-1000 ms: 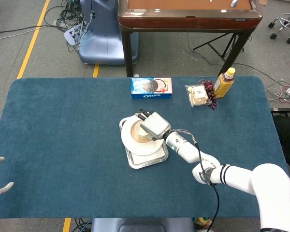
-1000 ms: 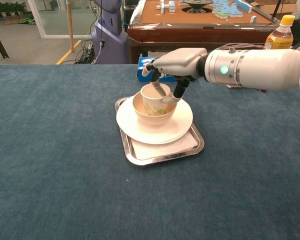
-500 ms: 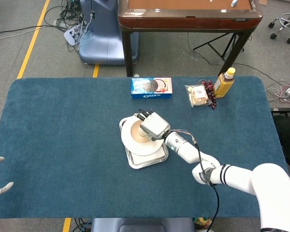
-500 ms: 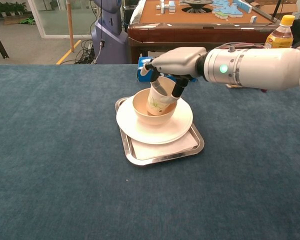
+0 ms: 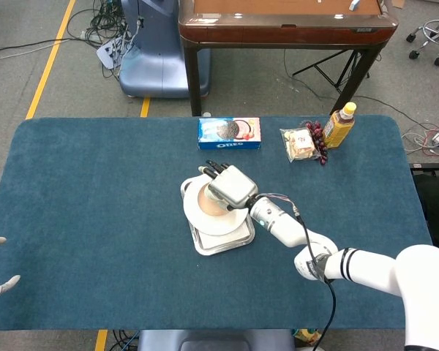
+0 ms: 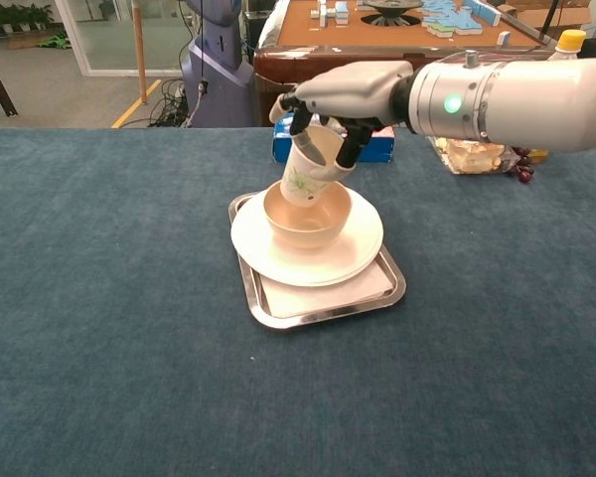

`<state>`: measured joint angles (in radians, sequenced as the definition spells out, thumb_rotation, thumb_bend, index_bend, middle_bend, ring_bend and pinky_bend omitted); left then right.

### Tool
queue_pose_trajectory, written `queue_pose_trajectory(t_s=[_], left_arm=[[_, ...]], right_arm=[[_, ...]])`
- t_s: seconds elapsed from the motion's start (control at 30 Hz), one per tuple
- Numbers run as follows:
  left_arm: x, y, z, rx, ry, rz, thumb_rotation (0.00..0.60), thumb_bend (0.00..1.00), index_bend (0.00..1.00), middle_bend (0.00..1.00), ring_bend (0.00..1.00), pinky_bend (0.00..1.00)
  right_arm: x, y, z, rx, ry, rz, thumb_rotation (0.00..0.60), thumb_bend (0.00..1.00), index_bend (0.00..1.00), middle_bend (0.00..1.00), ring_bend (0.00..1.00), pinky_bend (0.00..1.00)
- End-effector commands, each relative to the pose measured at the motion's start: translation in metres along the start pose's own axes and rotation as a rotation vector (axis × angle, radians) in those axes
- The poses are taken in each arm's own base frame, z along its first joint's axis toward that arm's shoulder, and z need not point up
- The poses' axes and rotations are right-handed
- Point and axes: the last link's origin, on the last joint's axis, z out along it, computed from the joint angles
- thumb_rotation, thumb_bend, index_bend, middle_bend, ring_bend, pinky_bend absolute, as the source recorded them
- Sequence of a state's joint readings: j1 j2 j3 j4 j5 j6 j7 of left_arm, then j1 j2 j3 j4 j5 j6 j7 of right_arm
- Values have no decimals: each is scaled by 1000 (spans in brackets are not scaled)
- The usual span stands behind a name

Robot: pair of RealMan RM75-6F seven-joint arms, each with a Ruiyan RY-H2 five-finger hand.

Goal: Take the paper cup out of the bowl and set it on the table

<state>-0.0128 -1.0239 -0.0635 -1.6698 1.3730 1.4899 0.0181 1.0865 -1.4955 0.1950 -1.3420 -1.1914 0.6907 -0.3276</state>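
Note:
The white paper cup [image 6: 306, 171] with a green print hangs tilted just above the beige bowl [image 6: 308, 219], its bottom near the bowl's rim. My right hand [image 6: 346, 99] pinches the cup's rim from above. In the head view the right hand [image 5: 230, 186] covers the cup and part of the bowl [image 5: 207, 208]. The bowl sits on a white plate [image 6: 353, 253] on a metal tray [image 6: 377, 296]. Only the fingertips of my left hand [image 5: 0, 265] show at the left edge of the head view, spread apart and holding nothing.
An Oreo box [image 5: 229, 133], a snack bag [image 5: 301, 143] and a yellow bottle [image 5: 339, 124] stand along the table's far edge. A wooden table [image 5: 285, 22] stands beyond it.
My right hand has lifted the cup up out of the bowl and tilted it to the right. The left hand has not moved.

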Motion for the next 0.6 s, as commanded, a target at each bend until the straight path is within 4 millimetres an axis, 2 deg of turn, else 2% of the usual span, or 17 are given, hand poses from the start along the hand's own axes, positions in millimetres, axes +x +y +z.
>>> queue_pose_trajectory(t_s=[0.03,0.3,0.47,0.6], left_arm=[[-1,0,1,0,-2,3,600,74,279,68,2,290],[-3,2,2,-3,-8,14,600,74,279,68,2,290],[-4,4,3,-3,-11,21,600,73,279,68,2,290],[-5,5,3,-3,-12,25,600,73,279,67,2,290]], right_arm=[[16,3,-10,-9,21,-4,600,433,638,118,17,232],[42,12,-38,-40,10,16,600,439,638,118,15,232],[47,22,-55,-74,-36,18,600,447,644,118,14,232],[44,30,-68,-104,-86,30,600,447,644,118,13,232]])
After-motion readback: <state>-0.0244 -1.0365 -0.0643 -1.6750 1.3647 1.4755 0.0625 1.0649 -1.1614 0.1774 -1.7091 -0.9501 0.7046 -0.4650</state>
